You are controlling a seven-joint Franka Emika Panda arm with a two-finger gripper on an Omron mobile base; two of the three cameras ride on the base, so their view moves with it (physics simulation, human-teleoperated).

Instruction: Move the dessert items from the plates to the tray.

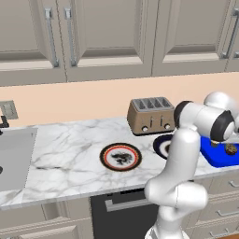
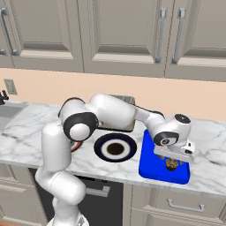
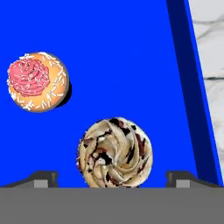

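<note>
In the hand view the gripper (image 3: pixel 112 180) has its two dark finger tips standing far apart at the bottom, one on each side of the chocolate pastry (image 3: pixel 115 152), and they do not touch it. So the pincer is open and holds nothing. The pastry, a round swirl of cream and dark brown, lies on the floor of the blue tray (image 3: pixel 131 52), directly between the tips and a little toward 12 o'clock from them. It is round, so I see no long axis.

The pink-frosted cupcake (image 3: pixel 37 81) is also on the tray, at about 10 o'clock from the pastry and well apart from it. The raised rim of the tray runs at 3 o'clock, with the marble counter (image 3: pixel 210 43) beyond it.

In the right base view the hand hangs low over the tray, and the navy plate (image 2: pixel 115 148) lies just beside the tray at 9 o'clock with only a dark round spot in its middle. In the left base view the red-and-black rimmed plate (image 1: pixel 121 156) carries no dessert. The beige toaster (image 1: pixel 151 115) stands behind the plates.

Both desserts look delivered, so I judge that the coming move is only to lift straight away from the pastry without pushing it.

I can read no brand, label or writing anywhere.
</note>
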